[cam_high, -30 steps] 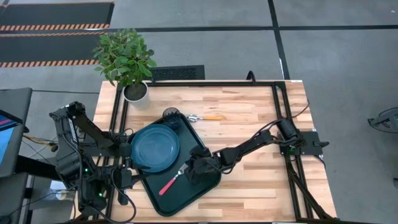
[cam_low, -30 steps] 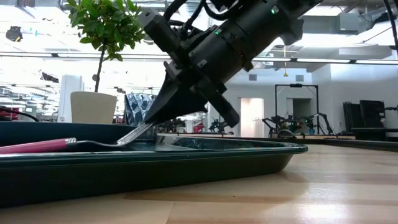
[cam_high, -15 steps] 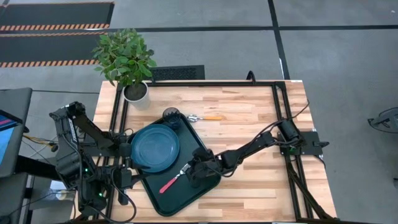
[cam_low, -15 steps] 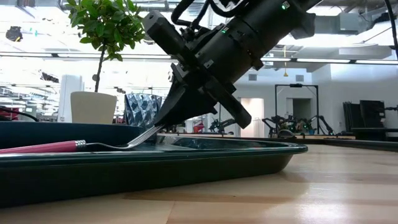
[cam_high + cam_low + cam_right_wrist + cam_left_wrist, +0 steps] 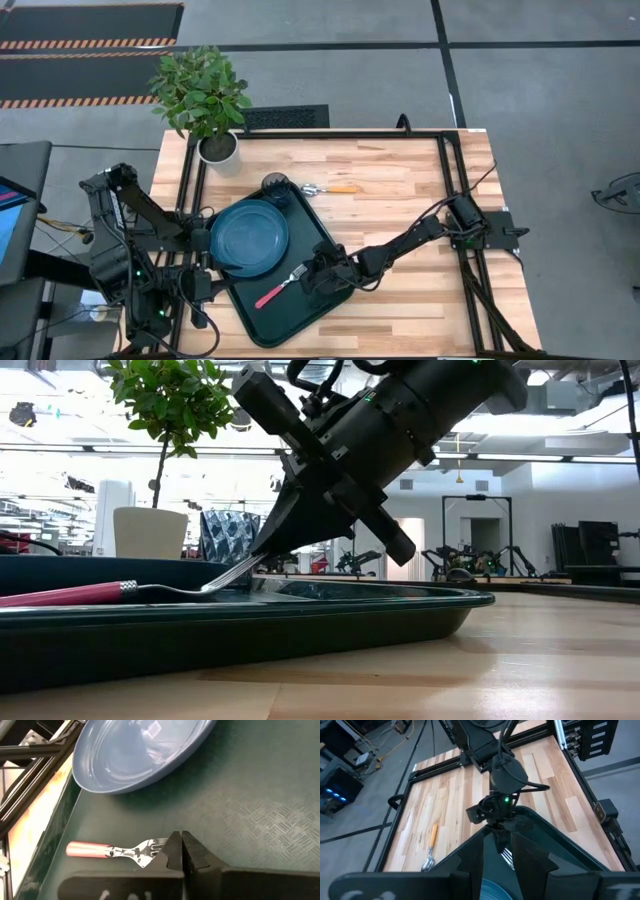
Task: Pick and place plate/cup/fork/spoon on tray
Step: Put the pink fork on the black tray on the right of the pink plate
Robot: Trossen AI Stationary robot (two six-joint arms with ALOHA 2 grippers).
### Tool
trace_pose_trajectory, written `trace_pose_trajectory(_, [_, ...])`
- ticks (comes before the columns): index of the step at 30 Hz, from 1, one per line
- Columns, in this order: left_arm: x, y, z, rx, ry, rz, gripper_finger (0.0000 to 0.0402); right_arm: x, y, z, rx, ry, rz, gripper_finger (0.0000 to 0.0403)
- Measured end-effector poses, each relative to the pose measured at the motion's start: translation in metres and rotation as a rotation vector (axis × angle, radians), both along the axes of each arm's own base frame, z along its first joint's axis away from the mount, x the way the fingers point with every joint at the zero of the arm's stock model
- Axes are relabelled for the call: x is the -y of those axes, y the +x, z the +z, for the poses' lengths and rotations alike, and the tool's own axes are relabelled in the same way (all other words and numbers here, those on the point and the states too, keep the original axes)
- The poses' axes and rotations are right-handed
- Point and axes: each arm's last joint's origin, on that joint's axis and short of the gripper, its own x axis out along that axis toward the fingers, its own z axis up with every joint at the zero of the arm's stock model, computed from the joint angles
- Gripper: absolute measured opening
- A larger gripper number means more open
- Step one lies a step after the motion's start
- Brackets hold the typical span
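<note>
The dark green tray point(image 5: 300, 318) lies slantwise at the table's near left. The blue-teal plate point(image 5: 249, 237) rests flat on it, and the dark cup point(image 5: 276, 187) stands at its far corner. On the tray's floor, near the plate, lies the red-pink-handled fork point(image 5: 275, 290). My right gripper point(image 5: 312, 273) is shut, with its tips at the fork's tines. The orange-handled spoon point(image 5: 330, 189) lies on the bare wood to the right of the cup. My left gripper point(image 5: 497, 870) waits open at the table's left edge, holding nothing. My right gripper touches the fork's tine end point(image 5: 156, 845) with its shut fingertips point(image 5: 172, 849). It slants down from the table's right side. I cannot tell whether the tines are pinched or only pressed against. The tines stand a little raised point(image 5: 235, 572), and the handle point(image 5: 60, 596) lies on the tray.
A white pot with a green plant point(image 5: 218, 148) stands at the far left corner. A black metal frame point(image 5: 450, 160) runs along the table's edges. Bare wood point(image 5: 400, 210) stretches to the right of the tray.
My right gripper has rolled a little about its own line, and its tips have shifted slightly toward the table's right. The fork has slid a short way along the tray with them, its tines staying at the fingertips.
</note>
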Motion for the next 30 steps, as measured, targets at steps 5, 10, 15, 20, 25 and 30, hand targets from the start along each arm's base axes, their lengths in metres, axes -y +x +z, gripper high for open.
trace_pose_trajectory(5, [-0.0001, 0.0000, 0.0002, 0.007, 0.008, 0.002, 0.0087, 0.0008, -0.0002, -0.0005, -0.002, 0.013, -0.013, 0.0006])
trace_pose_trajectory(10, [-0.0004, 0.0002, 0.0004, 0.014, 0.012, 0.007, 0.0087, 0.0009, -0.0005, -0.0009, -0.007, 0.013, -0.014, 0.0005])
trace_pose_trajectory(15, [-0.0004, 0.0002, 0.0005, 0.017, 0.014, 0.010, 0.0087, 0.0007, -0.0005, -0.0010, -0.008, 0.018, -0.010, 0.0007])
trace_pose_trajectory(20, [-0.0004, 0.0002, 0.0005, 0.018, 0.015, 0.010, 0.0087, 0.0007, -0.0005, -0.0009, -0.008, 0.019, -0.010, 0.0008])
trace_pose_trajectory(25, [-0.0005, 0.0002, 0.0005, 0.018, 0.015, 0.010, 0.0087, 0.0001, -0.0007, -0.0010, -0.010, 0.020, -0.006, 0.0010])
trace_pose_trajectory(30, [-0.0005, 0.0002, 0.0005, 0.018, 0.015, 0.010, 0.0087, 0.0000, -0.0011, -0.0013, -0.016, 0.016, -0.004, 0.0018])
